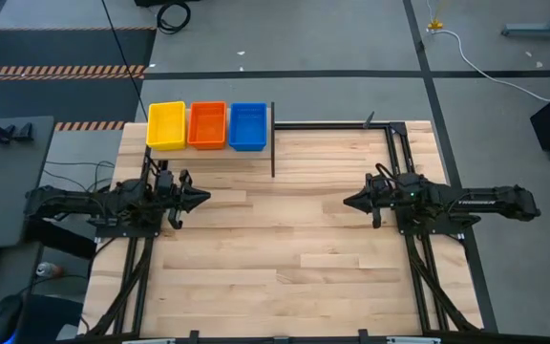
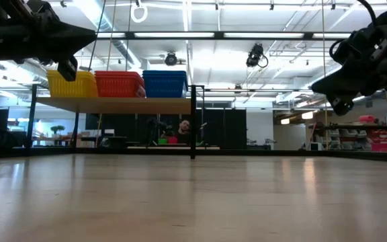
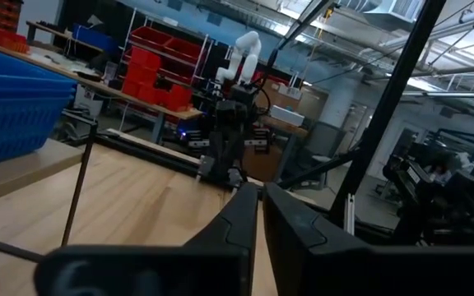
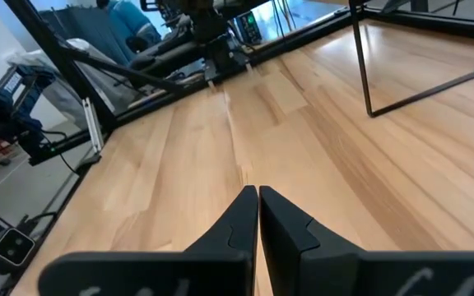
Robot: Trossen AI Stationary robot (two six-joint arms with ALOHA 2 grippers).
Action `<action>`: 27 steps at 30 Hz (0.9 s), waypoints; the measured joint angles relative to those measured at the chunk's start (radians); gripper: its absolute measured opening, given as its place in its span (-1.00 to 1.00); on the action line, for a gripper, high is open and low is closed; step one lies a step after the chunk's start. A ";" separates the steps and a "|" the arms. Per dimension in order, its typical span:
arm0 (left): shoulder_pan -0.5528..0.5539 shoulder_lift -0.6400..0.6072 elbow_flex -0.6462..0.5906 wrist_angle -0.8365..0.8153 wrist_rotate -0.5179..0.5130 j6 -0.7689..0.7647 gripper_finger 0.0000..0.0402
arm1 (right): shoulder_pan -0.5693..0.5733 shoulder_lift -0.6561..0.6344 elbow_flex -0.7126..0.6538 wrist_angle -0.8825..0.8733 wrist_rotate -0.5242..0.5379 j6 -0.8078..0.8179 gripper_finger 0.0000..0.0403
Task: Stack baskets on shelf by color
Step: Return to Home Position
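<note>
From above, the shelf (image 1: 210, 153) stands at the far left part of the bench (image 1: 285, 258). On it, side by side in a row, are the yellow baskets (image 1: 166, 125), the orange baskets (image 1: 207, 125) and the blue baskets (image 1: 247, 126), yellow outermost on the left and blue nearest the bench's middle. The left tool (image 1: 201, 198) hangs over the bench in front of the shelf, pointing inward. The right tool (image 1: 349, 202) faces it from the other side, and the two are well apart.

At bench height, the three colours sit as low stacks on the light plank, raised on thin black legs. Both arms hang high at the picture's edges, clear of the bench top. A person (image 2: 183, 127) shows in the room beyond, under the shelf.

The left wrist view shows its fingers (image 3: 239, 224) pressed together with nothing between them; the blue stack is off to one side on the plank's end.

The right wrist view shows its fingers (image 4: 239, 219) likewise pressed together and holding nothing, over bare wood, with the shelf's black legs beyond.
</note>
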 joint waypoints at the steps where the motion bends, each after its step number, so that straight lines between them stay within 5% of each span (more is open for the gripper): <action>1: 0.000 0.000 0.000 0.000 0.000 0.001 -0.86 | 0.000 0.000 0.000 0.000 0.000 0.000 -0.89; 27: 0.000 0.000 0.000 0.000 0.000 0.000 -0.84 | 0.000 0.000 0.000 0.000 0.001 0.002 -0.89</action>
